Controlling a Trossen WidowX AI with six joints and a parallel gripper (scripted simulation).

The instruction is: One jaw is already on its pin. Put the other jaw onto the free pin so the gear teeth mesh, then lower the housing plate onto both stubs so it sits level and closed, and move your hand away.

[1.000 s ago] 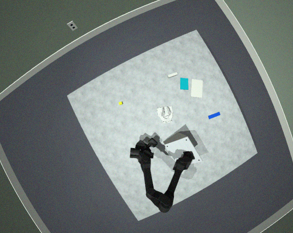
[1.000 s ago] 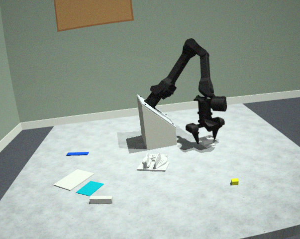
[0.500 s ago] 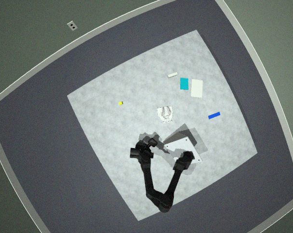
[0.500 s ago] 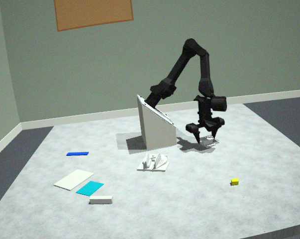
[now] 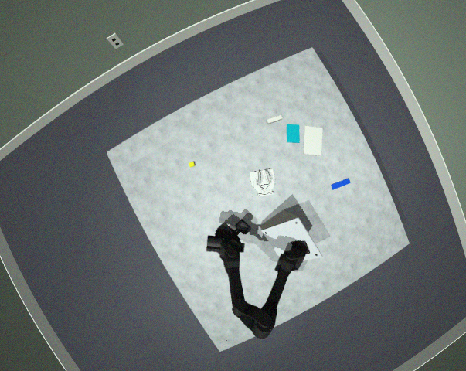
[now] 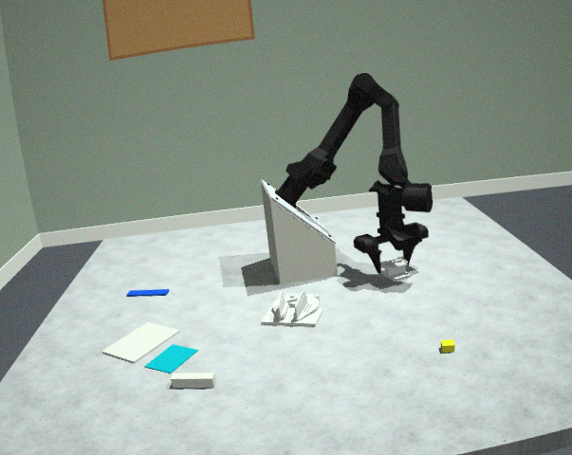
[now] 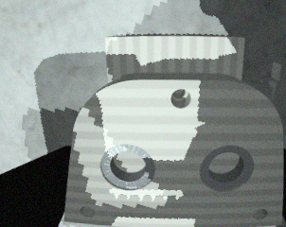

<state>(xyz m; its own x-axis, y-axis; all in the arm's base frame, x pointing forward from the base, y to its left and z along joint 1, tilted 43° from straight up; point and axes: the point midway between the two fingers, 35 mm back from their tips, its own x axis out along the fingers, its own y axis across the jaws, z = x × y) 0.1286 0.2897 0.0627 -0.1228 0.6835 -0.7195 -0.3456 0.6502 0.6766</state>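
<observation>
The white housing plate [image 6: 397, 275] [image 7: 148, 120] has two ring-edged holes and a raised block along its far side in the wrist view. My gripper [image 6: 394, 268] [image 7: 172, 158] is shut on this plate, with a finger at either side, low over the table. Whether the plate touches the table cannot be told. The white base [image 6: 289, 323] [image 5: 254, 175] lies apart from my gripper, in front of the grey wedge. Two upright white jaws, one jaw [image 6: 280, 308] and another jaw [image 6: 302, 307], stand side by side on it. Their teeth and pins are too small to judge.
The arm's wedge-shaped stand [image 5: 278, 229] [image 6: 303, 249] is close beside my gripper. A yellow cube [image 5: 192, 164] [image 6: 447, 346], a blue bar [image 5: 341, 183] [image 6: 148, 292], a teal sheet [image 5: 293, 133] [image 6: 172, 358], a cream sheet [image 5: 313, 140] [image 6: 141, 341] and a cream block [image 5: 274, 119] [image 6: 193, 380] lie farther off.
</observation>
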